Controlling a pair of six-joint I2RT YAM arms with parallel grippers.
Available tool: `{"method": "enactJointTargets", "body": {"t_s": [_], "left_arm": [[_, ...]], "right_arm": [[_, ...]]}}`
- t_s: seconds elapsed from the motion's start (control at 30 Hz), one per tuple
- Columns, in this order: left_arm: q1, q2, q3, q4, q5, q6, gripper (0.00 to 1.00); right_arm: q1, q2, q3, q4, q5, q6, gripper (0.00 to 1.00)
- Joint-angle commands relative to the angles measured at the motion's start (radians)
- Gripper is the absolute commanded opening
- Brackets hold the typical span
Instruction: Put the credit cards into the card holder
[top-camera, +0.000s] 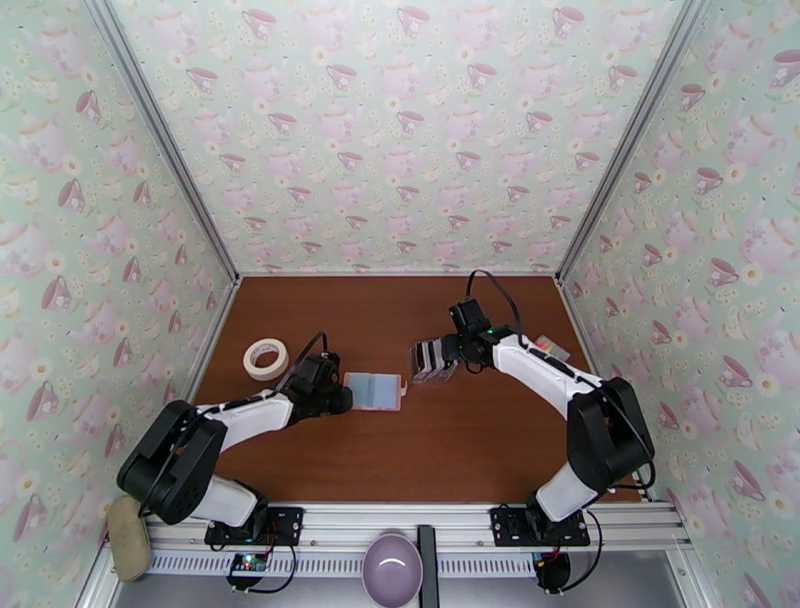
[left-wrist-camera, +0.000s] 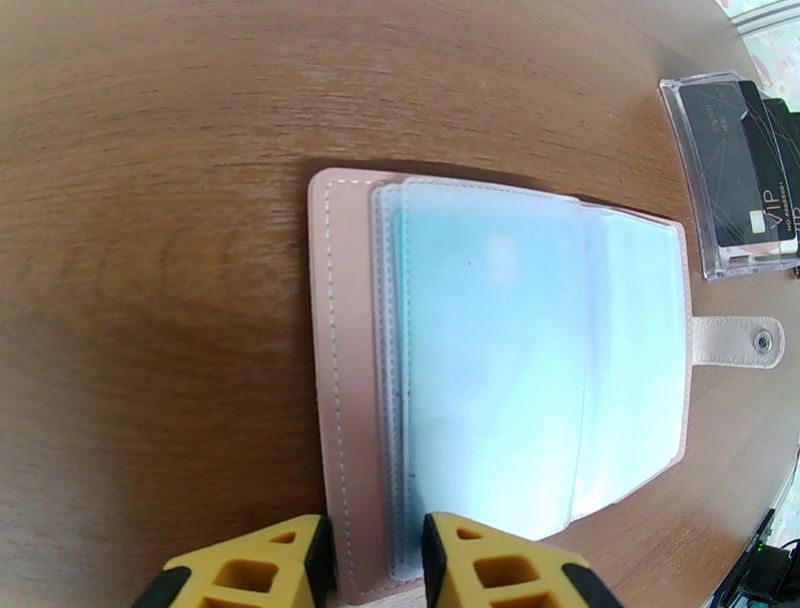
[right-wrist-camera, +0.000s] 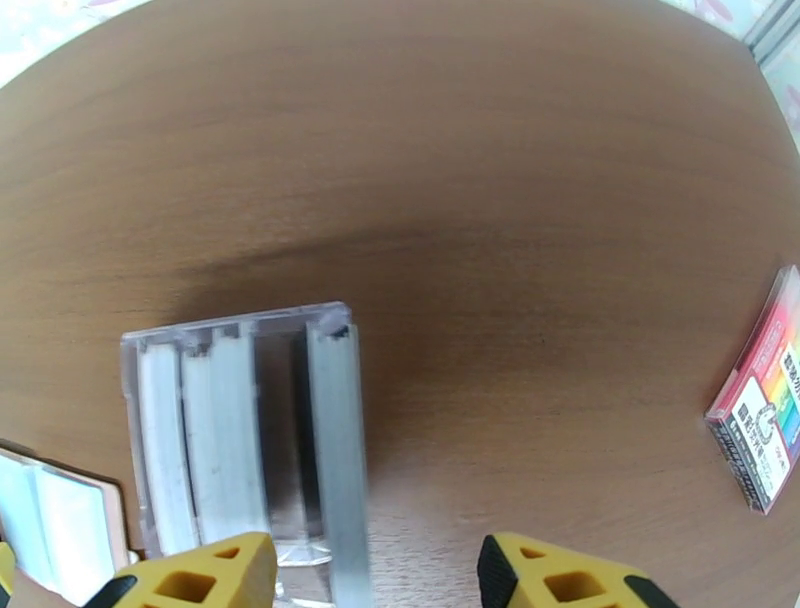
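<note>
1. Far left on the tabletop (top-camera: 460, 450), a roll of masking tape (top-camera: 265, 358) lies flat, well apart from everything else.
2. Next comes my left gripper (left-wrist-camera: 375, 530): yellow fingers w/ a narrow gap, low over the near edge of the card holder (left-wrist-camera: 350, 350). Its pink border & sleeve edges show in the gap. Can't tell if I'm touching them; nothing looks clamped.
3. Holder lies open & flat, approx mid-table, pale blue sleeves facing up. Its snap tab (left-wrist-camera: 740, 340) sticks out on the side toward the stand.
4. Just right of it, not touching, is a clear stand (right-wrist-camera: 335, 320) w/ the credit cards (right-wrist-camera: 210, 440) upright in a tight row. Black ones marked VIP face my left wrist cam.
5. My right gripper (right-wrist-camera: 375, 550) hovers over the stand, fingers wide apart, gripping nothing. The stand's right wall sits btwn them.
6. Far right, near the wall, a rainbow-striped small box (right-wrist-camera: 765, 400) lies flat, well apart from the stand.
</note>
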Motion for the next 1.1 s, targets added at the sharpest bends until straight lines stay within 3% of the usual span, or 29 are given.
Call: {"method": "enactJointTargets", "body": {"t_s": [0.0, 0.5, 1.07], "left_arm": [[-0.006, 0.049, 0.004, 0.006, 0.05, 0.011, 0.33], [0.002, 0.058, 0.004, 0.01, 0.058, 0.007, 0.36], [0.005, 0.061, 0.004, 0.012, 0.07, 0.004, 0.37]], "right_arm": [[-0.009, 0.023, -0.017, 0.029, -0.035, -0.019, 0.58], [-0.022, 0.095, 0.007, 0.045, -0.059, -0.026, 0.58], [-0.029, 0.05, 0.013, 0.017, 0.011, -0.046, 0.55]]}}
